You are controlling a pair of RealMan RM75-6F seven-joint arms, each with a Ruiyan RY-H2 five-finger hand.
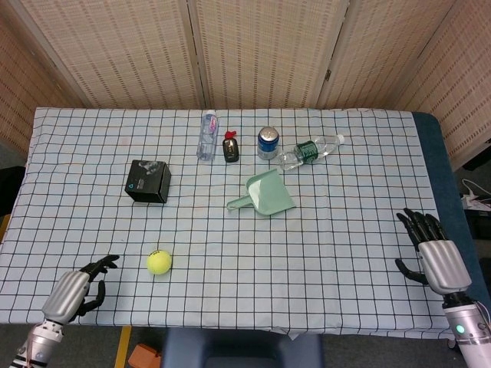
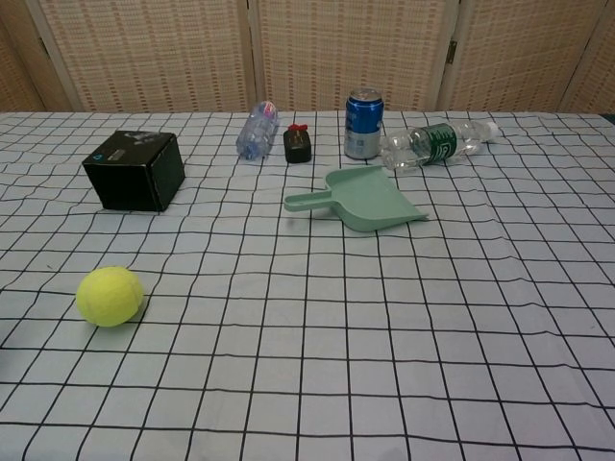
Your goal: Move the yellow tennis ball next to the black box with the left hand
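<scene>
The yellow tennis ball (image 1: 159,262) (image 2: 110,296) lies on the checked tablecloth near the front left. The black box (image 1: 148,181) (image 2: 135,170) stands further back, well apart from the ball. My left hand (image 1: 75,290) hovers at the table's front left corner, a short way left of the ball, fingers apart and holding nothing. My right hand (image 1: 434,253) hovers at the right edge, fingers spread and empty. Neither hand appears in the chest view.
A green dustpan (image 1: 265,194) (image 2: 368,201) lies mid-table. Along the back stand a lying clear bottle (image 1: 207,135), a small black-and-red object (image 1: 230,146), a blue can (image 1: 267,142) (image 2: 363,123) and a green-labelled bottle (image 1: 309,150) on its side. Wicker screens close off the back.
</scene>
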